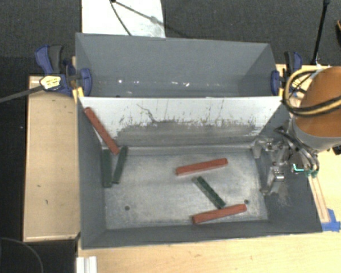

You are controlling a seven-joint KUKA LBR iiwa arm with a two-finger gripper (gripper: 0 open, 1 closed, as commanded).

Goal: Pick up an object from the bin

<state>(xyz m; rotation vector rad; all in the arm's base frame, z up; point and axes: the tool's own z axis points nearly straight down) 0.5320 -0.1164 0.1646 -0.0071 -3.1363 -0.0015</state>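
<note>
Gripper (273, 178) by right wall of bin (292, 209); spread or closed, I cannot judge. Nearest: red stick (219, 214), front right, apparently touching green stick (209, 191). Judged light, stiff, flat. I'd pinch mid-length, across width.

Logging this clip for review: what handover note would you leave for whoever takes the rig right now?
Gripper: low at the right wall of the bin, over bare floor, with no stick seen in it.
Nearest to it: front red stick, middle green stick, middle red stick.
Far left: leaning red stick against the wall, two green sticks under it.
Done: nothing picked.
Left: close on one stick, probably the front red one, and lift it out.
</note>
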